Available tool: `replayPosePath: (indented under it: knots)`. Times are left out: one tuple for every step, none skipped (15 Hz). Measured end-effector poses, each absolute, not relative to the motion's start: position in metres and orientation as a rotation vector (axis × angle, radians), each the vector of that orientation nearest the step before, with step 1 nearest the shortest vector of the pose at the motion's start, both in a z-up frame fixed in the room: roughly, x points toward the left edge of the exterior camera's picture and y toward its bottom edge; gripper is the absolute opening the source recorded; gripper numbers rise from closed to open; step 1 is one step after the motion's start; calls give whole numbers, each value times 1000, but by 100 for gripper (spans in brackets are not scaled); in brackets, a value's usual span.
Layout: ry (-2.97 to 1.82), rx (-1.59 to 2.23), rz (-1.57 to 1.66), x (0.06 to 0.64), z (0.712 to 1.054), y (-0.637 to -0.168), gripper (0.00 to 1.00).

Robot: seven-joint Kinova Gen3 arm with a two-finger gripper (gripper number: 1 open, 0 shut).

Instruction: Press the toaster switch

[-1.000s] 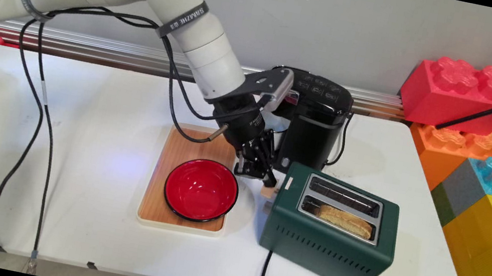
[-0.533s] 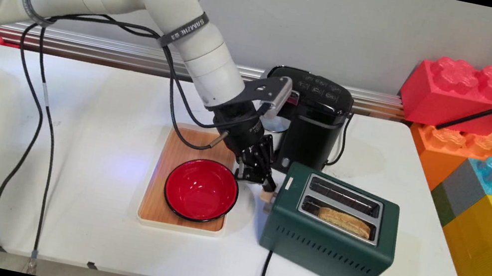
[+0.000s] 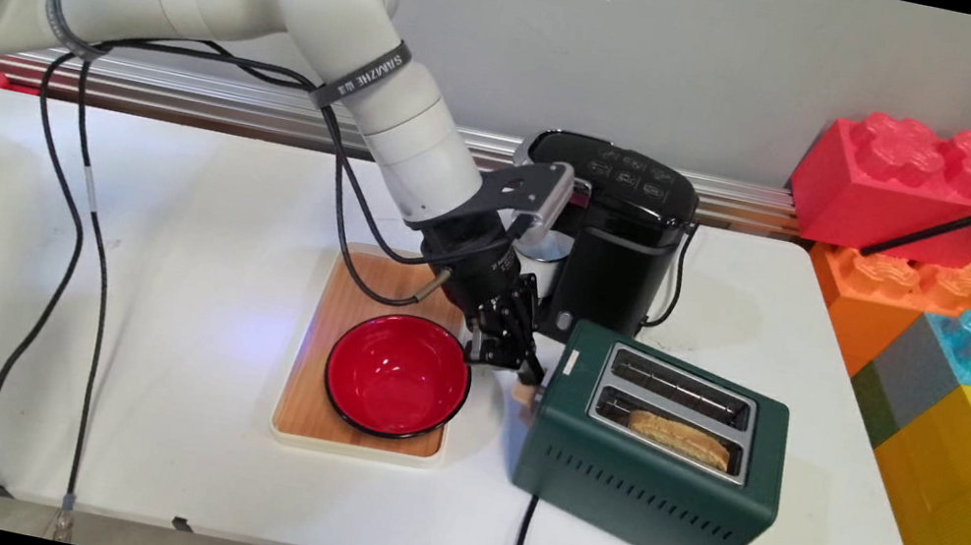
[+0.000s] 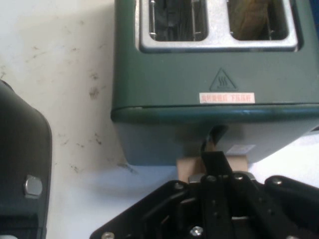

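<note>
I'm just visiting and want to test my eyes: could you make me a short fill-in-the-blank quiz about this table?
1. The bowl on the wooden tray is ____.
2. The slice of bread sits in the green ____.
3. The gripper is at the wooden lever on the toaster's ____ end.

Missing words: red; toaster; left

The claw (image 4: 213, 158) hides most of the toaster's wooden lever (image 4: 188, 167).

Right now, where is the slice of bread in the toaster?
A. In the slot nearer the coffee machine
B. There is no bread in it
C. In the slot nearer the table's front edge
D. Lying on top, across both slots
C: in the main view the bread sits in the front slot of the toaster, and the slot toward the coffee machine is empty.
</note>
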State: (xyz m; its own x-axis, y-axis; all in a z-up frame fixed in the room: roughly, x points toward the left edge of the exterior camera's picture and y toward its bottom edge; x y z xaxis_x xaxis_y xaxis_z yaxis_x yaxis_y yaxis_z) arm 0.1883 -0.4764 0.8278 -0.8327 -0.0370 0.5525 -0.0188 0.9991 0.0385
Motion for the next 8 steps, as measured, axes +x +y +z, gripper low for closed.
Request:
replayPosePath:
  knots:
    - [-2554, 40, -41, 188, 827, -476, 0]
    - [-2553, 42, -41, 188, 826, -477, 0]
    - [-2553, 44, -41, 188, 826, -477, 0]
    - [-2552, 47, -41, 189, 825, -477, 0]
    - [-2552, 49, -40, 189, 824, -477, 0]
    - [-2551, 51, -40, 189, 823, -477, 0]
    - [-2551, 53, -40, 190, 823, -477, 0]
    - [-2551, 54, -40, 190, 822, -477, 0]
